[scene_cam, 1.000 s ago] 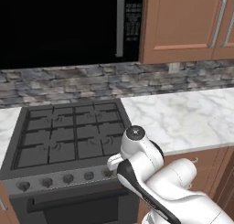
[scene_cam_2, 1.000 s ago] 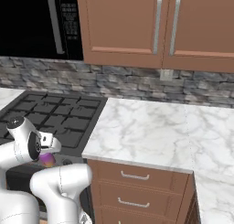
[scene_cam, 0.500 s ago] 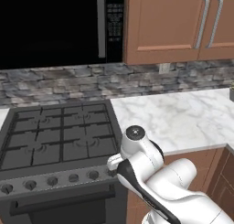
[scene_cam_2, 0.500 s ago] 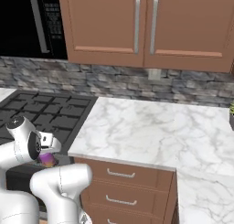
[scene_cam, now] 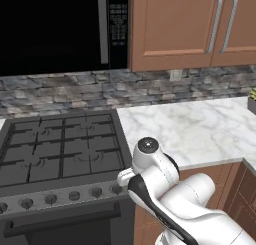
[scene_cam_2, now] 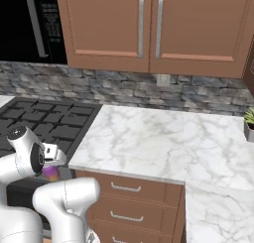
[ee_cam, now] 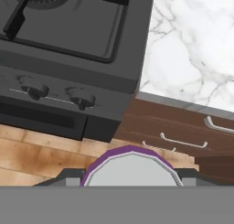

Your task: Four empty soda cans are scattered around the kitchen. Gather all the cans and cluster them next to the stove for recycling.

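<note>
- Hand view looks down past the claw (ee_cam: 131, 182), whose dark finger tips sit snug at either side of a purple soda can (ee_cam: 131, 166); the can's flat silvery top is a many-sided disc with a thin purple rim.
- That claw is closed on the can and carries it low, in front of the range, over the floor (ee_cam: 32, 150) of warm wooden planks.
- From the right base view a small patch of the can's purple-pink body (scene_cam_2: 51, 173) peeks out beside the arm's white wrist, below the level of the worktop edge.
- Beyond the can lies the stove (ee_cam: 73, 40), matte dark grey with a smooth recessed cooktop, black burner grates and round front knobs (ee_cam: 82, 99) set along a sloped panel.
- In the left base view the stove (scene_cam: 55, 154) shows its grid of square grates and a row of knobs above the oven door handle.
- Right of the stove runs the worktop (scene_cam: 190, 129), polished white marble with soft grey veins and a straight front edge.
- Below it are reddish-brown wooden drawers (scene_cam_2: 131, 197) with slim curved metal handles.
- Behind, the backsplash (scene_cam_2: 124, 88) is rough, mottled grey stone.
- Above hang flat wooden cabinets (scene_cam_2: 149, 29) with long steel bar handles, next to a glossy black microwave (scene_cam: 55, 29).
- A potted plant (scene_cam_2: 249, 123) sits at the far right of the worktop.
</note>
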